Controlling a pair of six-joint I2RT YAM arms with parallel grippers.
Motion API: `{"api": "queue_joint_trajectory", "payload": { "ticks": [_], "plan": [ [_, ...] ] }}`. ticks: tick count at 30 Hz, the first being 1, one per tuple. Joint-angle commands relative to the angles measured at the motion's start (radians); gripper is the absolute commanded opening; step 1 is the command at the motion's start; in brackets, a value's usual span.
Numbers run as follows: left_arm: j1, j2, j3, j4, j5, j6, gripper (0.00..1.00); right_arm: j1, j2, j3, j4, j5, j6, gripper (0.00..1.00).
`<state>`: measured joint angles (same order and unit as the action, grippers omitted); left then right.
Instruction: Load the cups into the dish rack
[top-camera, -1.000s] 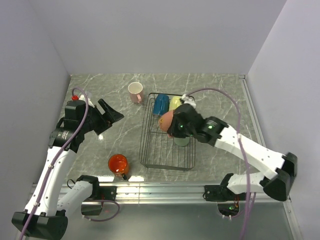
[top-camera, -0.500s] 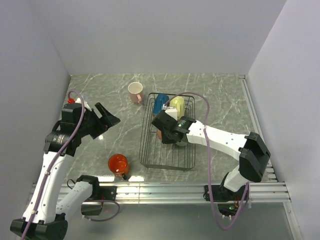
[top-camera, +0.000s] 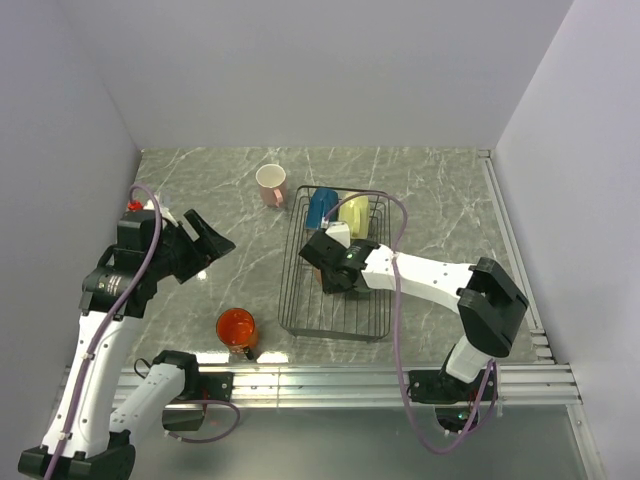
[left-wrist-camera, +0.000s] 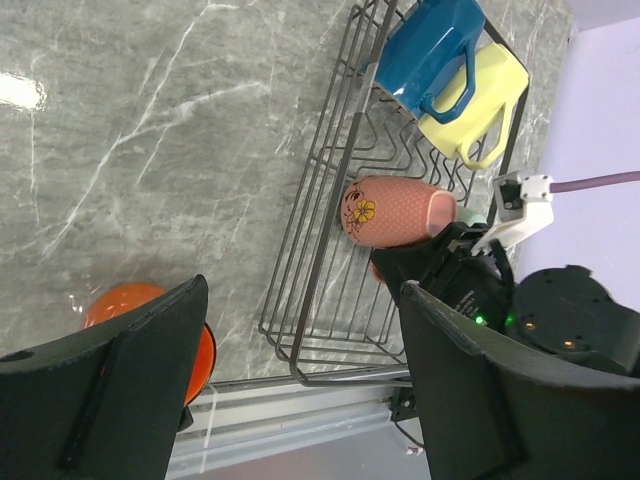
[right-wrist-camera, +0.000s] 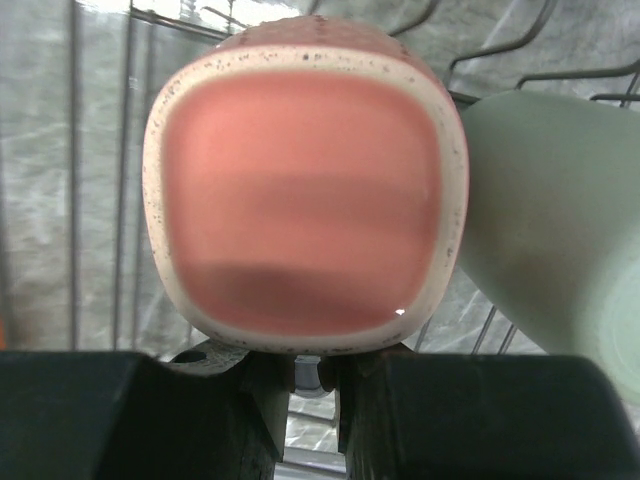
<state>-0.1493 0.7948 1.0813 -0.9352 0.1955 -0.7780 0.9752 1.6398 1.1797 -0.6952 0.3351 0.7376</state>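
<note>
Sideways, pink mug (right-wrist-camera: 305, 200) in right claw (right-wrist-camera: 313, 378).

Tabletop (top-camera: 430, 200): grey marble pattern, white veins, glossy. Back wall (top-camera: 320, 70), left wall (top-camera: 50, 130), right wall (top-camera: 590, 130): plain, pale, lavender-tinted, enclosing tabletop on three sides. Aluminium rail (top-camera: 330, 380) runs along near edge; narrower strip (top-camera: 503, 215) lines right side. Light soft, even; bright glare patch (left-wrist-camera: 18, 90) on tabletop in left wrist view.
</note>
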Motion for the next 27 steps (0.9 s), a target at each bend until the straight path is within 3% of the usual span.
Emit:
{"api": "queue_joint_trajectory", "payload": {
  "ticks": [1,11,13,14,15,17,19,27],
  "plan": [
    [0.004,0.004,0.043,-0.008,-0.011,0.017,0.82,0.0,-0.003,-0.006,0.054,0.081,-0.001,0.0],
    [0.004,0.033,0.034,0.021,0.01,0.017,0.81,-0.001,0.002,-0.041,0.083,0.073,-0.015,0.02],
    [0.004,0.037,0.035,0.022,0.009,0.023,0.81,0.0,-0.003,-0.052,0.1,0.053,-0.021,0.18],
    [0.004,0.043,0.038,0.022,0.007,0.025,0.81,0.002,-0.012,-0.055,0.109,0.051,-0.024,0.4],
    [0.004,0.046,0.04,0.024,0.007,0.029,0.81,-0.001,-0.015,-0.057,0.112,0.05,-0.024,0.53],
    [0.004,0.055,0.042,0.029,0.007,0.032,0.81,-0.001,-0.02,-0.049,0.108,0.053,-0.027,0.7],
    [0.004,0.061,0.042,0.036,0.008,0.034,0.81,0.0,-0.02,-0.042,0.096,0.061,-0.026,0.8],
    [0.004,0.083,0.046,0.059,0.002,0.051,0.81,-0.001,-0.046,0.037,0.007,0.097,-0.021,0.82]
  ]
}}
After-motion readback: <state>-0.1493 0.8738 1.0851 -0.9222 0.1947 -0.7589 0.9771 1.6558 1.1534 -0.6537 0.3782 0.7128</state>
